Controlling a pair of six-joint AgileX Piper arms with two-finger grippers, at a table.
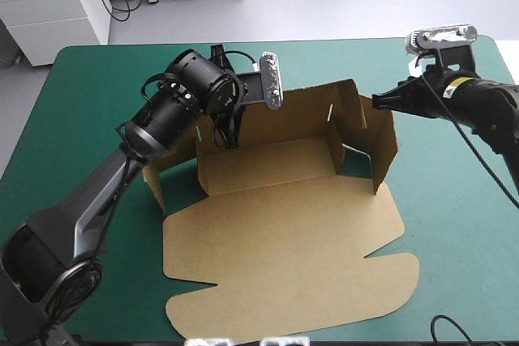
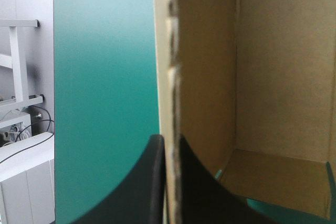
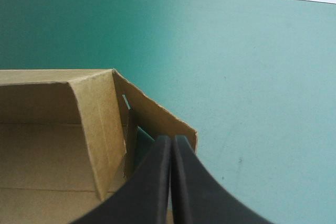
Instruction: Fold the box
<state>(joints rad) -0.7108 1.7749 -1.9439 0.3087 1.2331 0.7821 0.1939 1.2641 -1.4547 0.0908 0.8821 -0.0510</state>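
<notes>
We had the box (image 1: 276,160) half-formed on the counter (image 1: 454,224), its lid (image 1: 284,257) lying flat. Our left end effector (image 2: 167,145) pinched the box's raised far wall, and our right end effector (image 3: 172,139) was shut on nothing beside its right wall.

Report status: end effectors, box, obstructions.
Left end effector shut on box, far wall. Right end effector shut on nothing, beside right wall. Walls raised, lid flat. Nothing blocking.

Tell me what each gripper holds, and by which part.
The left gripper pinches the box by its far wall's top edge; the right gripper holds nothing.
</notes>
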